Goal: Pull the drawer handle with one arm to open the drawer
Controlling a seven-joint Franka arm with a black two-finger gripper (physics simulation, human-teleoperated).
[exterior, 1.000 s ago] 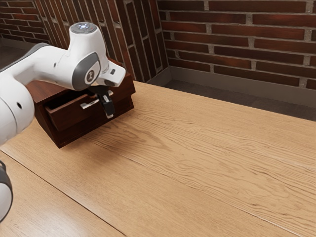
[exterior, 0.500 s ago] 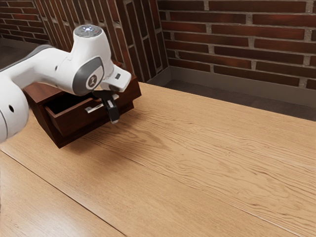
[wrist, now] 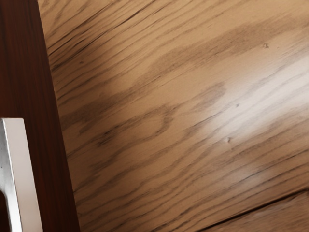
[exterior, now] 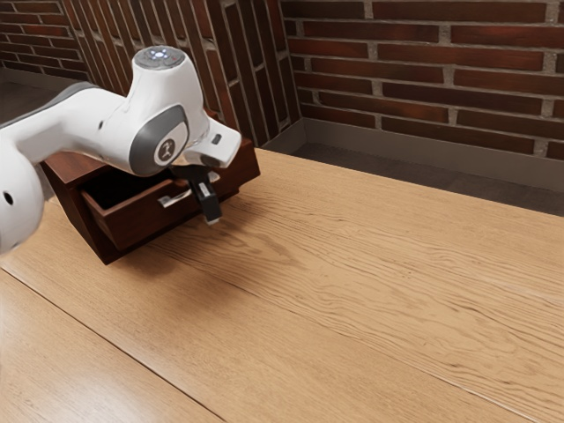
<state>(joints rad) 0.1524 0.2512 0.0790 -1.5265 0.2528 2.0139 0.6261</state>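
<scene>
A dark wooden cabinet (exterior: 63,169) stands on the table at the exterior view's left. Its drawer (exterior: 141,218) is slid partly out, and the dark inside shows behind the front panel. A silver drawer handle (exterior: 175,198) runs across the front. My black gripper (exterior: 210,208) hangs under the white hand at the handle's right end, with its fingers close together and shut on it. In the wrist view, the silver handle (wrist: 17,179) lies against the dark drawer front (wrist: 29,72), next to the hand.
The light oak table (exterior: 370,282) stretches wide to the exterior view's right and front. A brick wall (exterior: 423,62) runs behind it, with a floor gap between wall and table edge. My white arm (exterior: 79,132) covers the cabinet's top.
My hand has moved toward the exterior view's right, with the handle in the gripper. The drawer has slid further out of the cabinet, so more of its inside shows.
</scene>
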